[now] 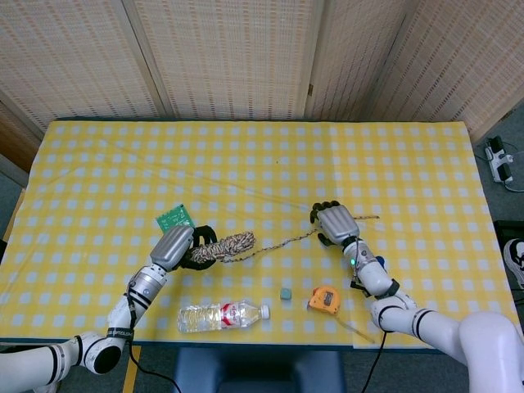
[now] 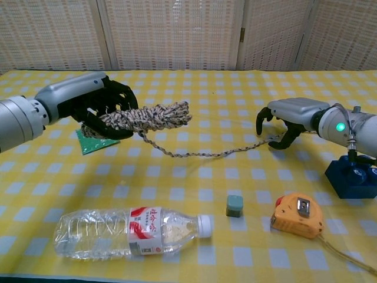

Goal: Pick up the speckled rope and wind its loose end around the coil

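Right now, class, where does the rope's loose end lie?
In the chest view, the loose end trails right from the coil in the left hand, reaching the right hand.

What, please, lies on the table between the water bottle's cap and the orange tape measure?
A small grey-green block sits between the water bottle cap and the orange tape measure, touching neither; the chest view shows this best.
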Available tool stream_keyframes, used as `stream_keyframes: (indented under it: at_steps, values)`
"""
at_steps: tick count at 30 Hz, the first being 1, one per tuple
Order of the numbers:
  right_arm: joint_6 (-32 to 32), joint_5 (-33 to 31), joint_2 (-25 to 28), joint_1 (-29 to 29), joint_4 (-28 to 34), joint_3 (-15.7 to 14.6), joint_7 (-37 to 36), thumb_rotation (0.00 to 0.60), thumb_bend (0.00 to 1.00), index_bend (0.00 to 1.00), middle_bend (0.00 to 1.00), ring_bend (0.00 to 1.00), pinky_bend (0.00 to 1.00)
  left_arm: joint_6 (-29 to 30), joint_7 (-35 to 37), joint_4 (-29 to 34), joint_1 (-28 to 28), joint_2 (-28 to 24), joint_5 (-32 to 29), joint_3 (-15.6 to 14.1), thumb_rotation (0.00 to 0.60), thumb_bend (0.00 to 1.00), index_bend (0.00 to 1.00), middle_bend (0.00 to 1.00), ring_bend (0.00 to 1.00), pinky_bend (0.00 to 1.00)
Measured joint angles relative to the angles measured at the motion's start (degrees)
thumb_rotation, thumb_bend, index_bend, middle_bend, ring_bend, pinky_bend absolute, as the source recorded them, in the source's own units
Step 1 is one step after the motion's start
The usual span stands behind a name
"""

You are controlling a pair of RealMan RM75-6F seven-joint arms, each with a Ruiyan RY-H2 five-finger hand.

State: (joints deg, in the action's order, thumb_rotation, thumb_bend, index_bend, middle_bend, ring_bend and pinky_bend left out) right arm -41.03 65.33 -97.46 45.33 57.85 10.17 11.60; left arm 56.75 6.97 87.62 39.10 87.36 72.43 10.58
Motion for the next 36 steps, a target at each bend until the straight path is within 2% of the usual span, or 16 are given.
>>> stream_keyframes:
  at_steps: [17,23,31,36]
  values:
    - [-1.36,1.23,-3.99,0.5,-4.86,0.15,-1.6,0.6,0.42,0.59,0.29,0.2,0.2,-0.72,0.72,-0.91,-0.02,0.19,-0.19,0.02,0.6,0.72,0.74,0.69,0.69,0.76]
    - [-0.97,1.37,-4.7,0.67,-5.97,0.13,-1.68,0.6,0.42,0.59,0.27,0.2,0.2,-0.94,0.94,-1.17,-0.05,0.25,-0.19,-0.05,0.6,0.72,0.74,0.69,0.69,0.76]
    - [-0.83,1.81,-4.58,0.88,-5.95,0.29,-2.04,0.6,0.42,0.5,0.24,0.2,0.2,-1.04,1.24,-1.41,-0.19,0.21,-0.25,-0.04,0.6,0.72,0.74,0.69,0.69,0.76]
    - [-0.39,1.52,-4.64,1.0,-6.15,0.33,-1.58,0.6,0.42,0.5,0.24,0.2,0.2,-1.05,1.33,-1.4,-0.2,0.19,-0.23,0.04,0.6,0.72,0.74,0.69,0.69,0.76]
